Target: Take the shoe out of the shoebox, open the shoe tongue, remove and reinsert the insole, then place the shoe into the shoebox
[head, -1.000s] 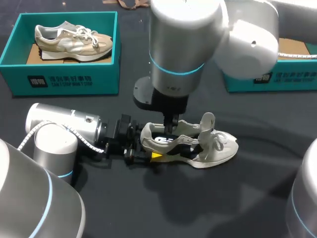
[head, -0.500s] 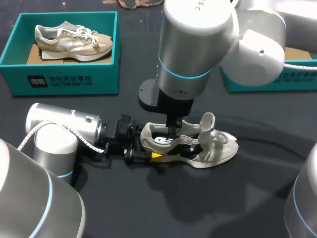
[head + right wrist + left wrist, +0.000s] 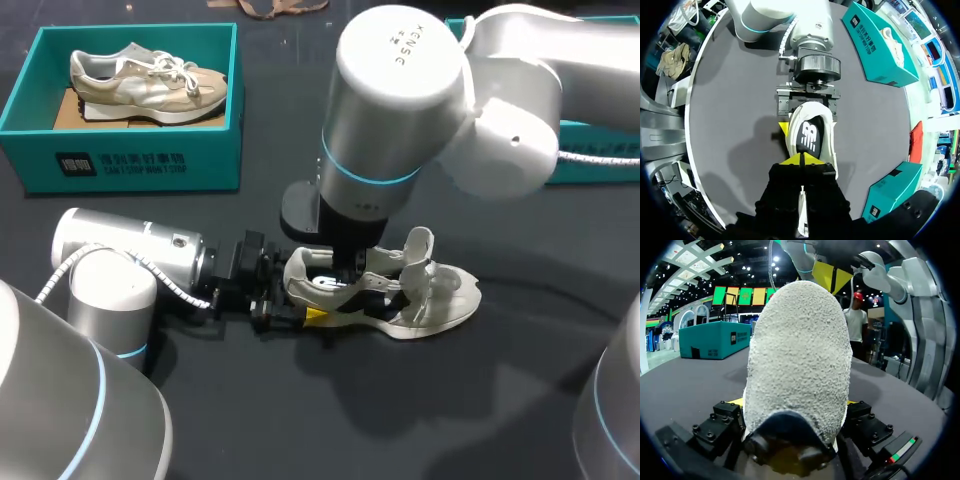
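- Right gripper (image 3: 801, 160): its yellow-tipped fingers are pressed together, tip against tip, and are set from above into the mouth of the shoe (image 3: 430, 300). Whether an edge of the insole (image 3: 809, 136) is caught between them cannot be told.
- Insole: shown dark inside the shoe, directly ahead of the right fingers, its length running away from them toward the heel.
- Left gripper (image 3: 796, 402): its fingers are clamped on the heel from both sides, so the shoe is held upright, low on the surface (image 3: 450, 400).
- Shoe: placed mid-surface, outside any box. Its long axis is laid across the head view, heel toward the left arm and toe toward the right. The tongue (image 3: 420, 245) is raised.
- Governing relation (judged): the insole is reachable only by the right arm and must be worked along the heel–toe axis while the heel is braced by the left.
- Left shoebox (image 3: 120, 160), holding a second shoe (image 3: 150, 80), and right shoebox (image 3: 610, 165), partly hidden behind the right arm, are set well apart from the held shoe.
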Controlling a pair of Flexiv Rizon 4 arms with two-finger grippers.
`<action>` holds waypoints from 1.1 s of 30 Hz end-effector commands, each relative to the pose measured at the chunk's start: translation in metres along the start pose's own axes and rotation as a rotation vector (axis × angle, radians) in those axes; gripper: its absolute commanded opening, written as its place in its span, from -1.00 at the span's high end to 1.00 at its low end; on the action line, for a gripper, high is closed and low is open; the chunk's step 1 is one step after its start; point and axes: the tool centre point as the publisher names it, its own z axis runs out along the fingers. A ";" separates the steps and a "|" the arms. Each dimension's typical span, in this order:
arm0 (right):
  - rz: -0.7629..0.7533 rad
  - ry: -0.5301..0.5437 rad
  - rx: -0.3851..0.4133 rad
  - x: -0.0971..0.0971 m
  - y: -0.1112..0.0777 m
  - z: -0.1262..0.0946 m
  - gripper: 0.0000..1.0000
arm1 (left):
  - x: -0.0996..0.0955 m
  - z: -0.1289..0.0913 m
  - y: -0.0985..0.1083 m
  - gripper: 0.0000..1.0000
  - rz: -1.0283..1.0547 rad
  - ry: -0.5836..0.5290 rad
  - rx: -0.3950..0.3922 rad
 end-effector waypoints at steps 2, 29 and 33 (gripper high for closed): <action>0.000 0.001 -0.001 0.000 0.001 0.003 1.00 | -0.001 -0.001 0.002 1.00 0.000 -0.002 0.000; -0.046 0.025 0.017 -0.034 -0.029 0.093 1.00 | -0.001 -0.001 0.002 1.00 0.000 -0.002 0.000; -0.015 0.023 0.010 -0.036 -0.046 0.098 1.00 | -0.001 -0.001 0.002 1.00 0.000 -0.002 0.000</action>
